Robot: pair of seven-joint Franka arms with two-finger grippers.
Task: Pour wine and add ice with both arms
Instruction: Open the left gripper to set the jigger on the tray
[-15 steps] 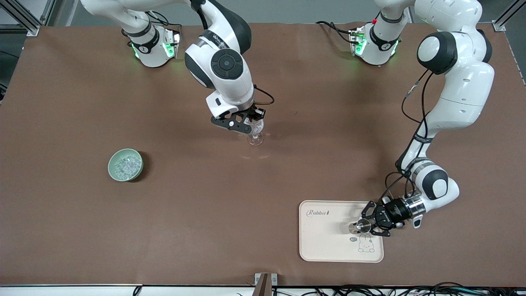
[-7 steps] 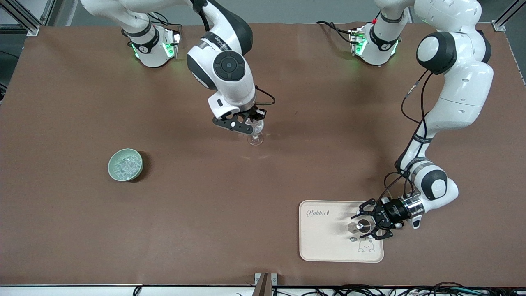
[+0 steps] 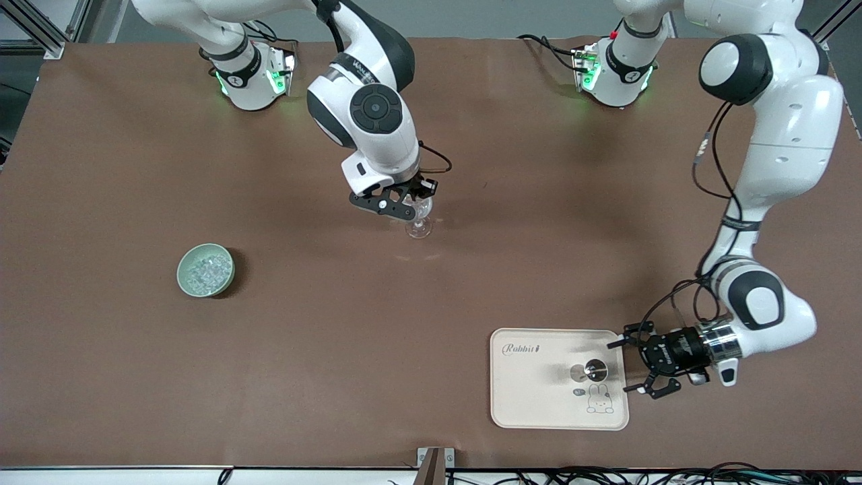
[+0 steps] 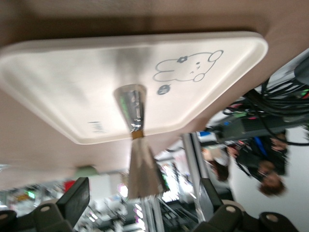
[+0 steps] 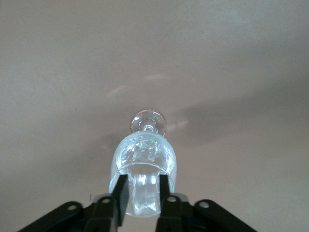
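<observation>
A clear wine glass (image 3: 418, 225) stands mid-table, with glittering bits in its bowl (image 5: 145, 150). My right gripper (image 3: 419, 197) hangs over its mouth, its fingers (image 5: 121, 193) shut on a small clear ice cube (image 5: 143, 186). More ice (image 3: 204, 271) fills a pale green bowl (image 3: 223, 276) toward the right arm's end. A small double-ended metal jigger stands on a cream tray (image 3: 532, 397). My left gripper (image 3: 634, 360) is open and empty beside the tray's edge, level with the jigger (image 4: 133, 108). Its fingers (image 4: 77, 193) are spread wide.
The tray (image 4: 72, 72) has a rabbit drawing and lies near the front edge toward the left arm's end. Cables run along the table's front edge (image 3: 606, 475). Brown tabletop (image 3: 377, 337) lies between the bowl, the glass and the tray.
My left gripper has opened off the jigger and drawn back past the tray's edge; the jigger stays standing on the tray. My right gripper has hardly moved over the glass.
</observation>
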